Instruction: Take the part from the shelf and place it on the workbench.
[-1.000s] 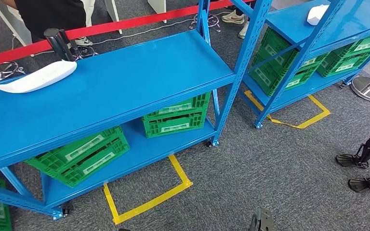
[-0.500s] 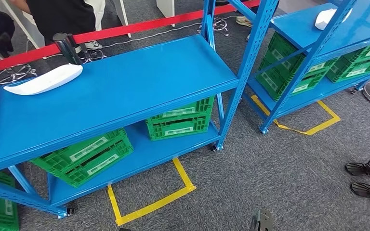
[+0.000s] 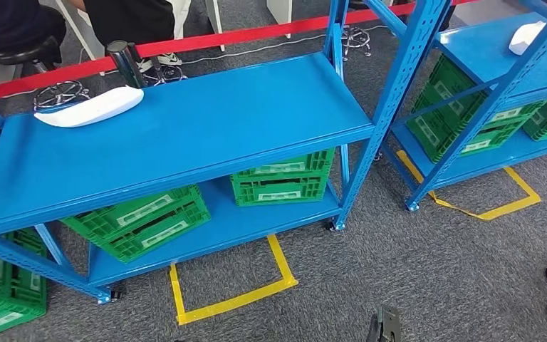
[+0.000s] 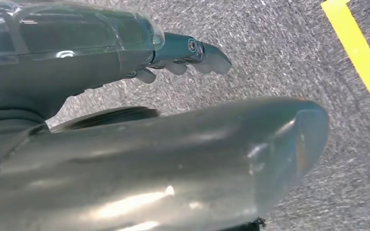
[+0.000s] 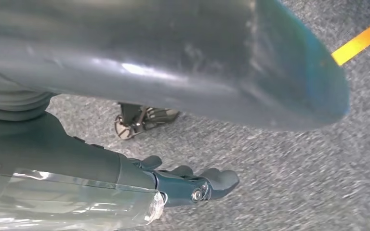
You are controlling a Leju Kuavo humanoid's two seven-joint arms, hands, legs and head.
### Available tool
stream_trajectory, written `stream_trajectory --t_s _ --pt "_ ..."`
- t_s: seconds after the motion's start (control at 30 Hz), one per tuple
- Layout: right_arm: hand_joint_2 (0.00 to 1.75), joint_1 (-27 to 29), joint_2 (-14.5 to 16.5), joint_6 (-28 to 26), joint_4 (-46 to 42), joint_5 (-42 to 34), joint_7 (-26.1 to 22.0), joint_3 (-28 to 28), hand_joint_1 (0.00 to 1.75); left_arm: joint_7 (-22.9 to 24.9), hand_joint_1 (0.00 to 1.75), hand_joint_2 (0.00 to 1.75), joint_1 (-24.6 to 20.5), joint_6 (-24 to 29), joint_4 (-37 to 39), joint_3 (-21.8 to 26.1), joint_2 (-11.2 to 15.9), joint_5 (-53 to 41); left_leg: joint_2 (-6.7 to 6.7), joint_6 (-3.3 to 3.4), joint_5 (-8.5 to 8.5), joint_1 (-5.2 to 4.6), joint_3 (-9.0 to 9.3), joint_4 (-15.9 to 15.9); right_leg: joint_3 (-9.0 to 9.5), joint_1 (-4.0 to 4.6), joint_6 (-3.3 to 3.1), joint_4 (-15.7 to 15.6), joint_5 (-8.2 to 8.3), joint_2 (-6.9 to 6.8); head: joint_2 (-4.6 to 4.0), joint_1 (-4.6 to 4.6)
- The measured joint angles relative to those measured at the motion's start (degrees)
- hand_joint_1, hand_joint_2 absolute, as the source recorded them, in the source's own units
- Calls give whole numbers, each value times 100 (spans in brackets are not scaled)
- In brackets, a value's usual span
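Grey carpet [image 3: 413, 278] fills the near field, with a yellow tape square [image 3: 231, 281] at about 6 o'clock in front of the blue shelf [image 3: 185, 135]. Both arms hang low: the left hand [image 4: 183, 53] in its wrist view has fingers lightly curled over bare carpet, holding nothing, and the right hand [image 5: 192, 185] is the same, fingers loosely apart, empty. Compared with the earlier head frames the whole scene has slid right and rotated, so the camera moved, not the objects; the robot is walking or turning left toward the near shelf. That shelf's top board now sits more centred and its left end post has come into view. Green crates [image 3: 281, 178] sit on the lower level. Further out, the white part [image 3: 89, 107] lies flat on the top board at about 10 o'clock, near the far-left corner, just beside a dark post [image 3: 124, 60] and the red barrier tape [image 3: 206, 39]. A second shelf [image 3: 498, 57] at 2 o'clock carries another white piece [image 3: 527, 35]. People's legs stand beyond the tape at about 10 to 11 o'clock. Judgement: approach phase, nothing grasped yet; the part looks out of reach, so more stepping is needed before a reach.
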Motion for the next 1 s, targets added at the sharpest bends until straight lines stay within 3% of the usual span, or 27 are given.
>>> stream_trajectory --t_s 0.07,0.13,0.17,0.23,0.27,0.33,0.37,0.4,0.47,0.53,0.63,0.7,1.0 --pt "0 2 3 0 0 8 0 2 0 -2 0 0 -19 -1 -1 0 0 0 185 70 35 -69 153 -347 27 31 54 3 -40 -100 0 -3" --pt "0 1 3 0 0 8 -1 4 0 -3 0 0 -26 0 -1 0 0 0 54 114 3 -71 168 -418 55 40 113 -15 -68 -220 0 8" --pt "0 -4 2 -1 0 7 -2 5 0 -3 0 0 -23 1 -1 0 -1 0 -28 136 16 -58 172 -433 67 28 147 1 -106 -182 0 24" --pt "0 -9 1 -3 0 1 -2 6 0 -2 0 0 -34 1 -2 0 -7 0 -171 192 36 -25 190 -464 -44 1 205 307 -319 61 0 55" --pt "0 0 1 -5 0 -7 -2 7 0 -3 0 0 -43 1 -2 0 -14 0 -239 215 39 -19 192 -467 -195 -9 222 639 -487 205 0 90" --pt "0 27 -3 -11 1 -42 -1 10 0 -2 0 0 -45 1 -2 0 -30 1 -372 248 36 -27 199 -466 -583 -12 236 1383 -761 308 0 166" --pt "44 32 -5 -13 3 -69 3 11 0 -1 0 0 -36 1 -2 0 -33 2 -431 255 33 -34 209 -465 -714 -10 234 1581 -763 320 0 198" --pt "87 30 -7 -12 6 -95 11 11 0 4 0 0 -28 1 -2 0 -34 4 -478 258 28 -42 224 -464 -754 -10 223 1566 -641 325 0 221" --pt "175 11 -9 -3 11 -138 36 13 0 17 0 87 -20 4 -2 0 -37 18 -532 256 9 -56 265 -463 -577 -3 168 981 -159 323 0 247" --pt "175 -14 -8 2 13 -157 66 16 0 34 0 175 -20 15 -2 0 -44 39 -544 227 -16 -80 281 -453 -345 20 94 333 145 321 0 247" --pt "175 -27 1 2 15 -171 121 26 0 61 0 175 -8 36 -1 0 -45 67 -493 216 -46 -95 272 -445 -244 44 55 55 159 356 0 211" --pt "175 -9 4 2 17 -180 143 38 0 67 0 175 -4 45 0 0 -41 74 -452 242 -64 -87 292 -451 -234 56 62 46 159 386 0 178" --pt "175 -1 1 17 21 -202 188 57 0 72 0 175 -6 52 0 0 -35 90 -412 164 -69 -57 320 -479 -225 77 19 52 138 413 0 141"
